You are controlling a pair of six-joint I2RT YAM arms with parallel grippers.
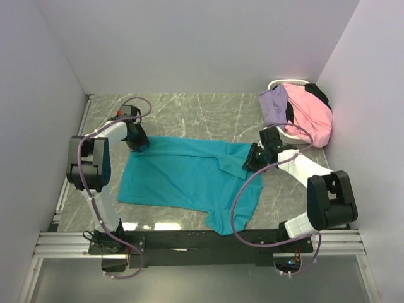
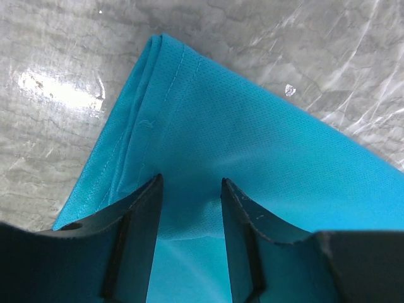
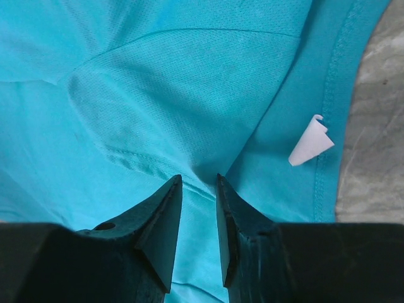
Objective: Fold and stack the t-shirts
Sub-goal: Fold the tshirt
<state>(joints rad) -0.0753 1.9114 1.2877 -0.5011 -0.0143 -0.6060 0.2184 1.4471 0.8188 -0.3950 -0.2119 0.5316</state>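
A teal t-shirt [image 1: 189,180] lies spread out on the marble table, with one sleeve folded in near its right side. My left gripper [image 1: 140,146] is down on the shirt's far left corner. In the left wrist view its jaws [image 2: 190,178] stand apart, with teal cloth [image 2: 252,126] lying in the gap. My right gripper [image 1: 252,159] rests on the shirt's far right part by the collar. Its jaws [image 3: 198,177] are a narrow gap apart over a creased seam of the cloth [image 3: 158,82]. A white tag [image 3: 310,140] sticks up beside the hem.
A white wire-rimmed basket [image 1: 278,83] stands at the back right corner. It holds a pink t-shirt [image 1: 309,113], a lavender one [image 1: 273,104] and a black one [image 1: 319,93]. White walls close in the table on three sides.
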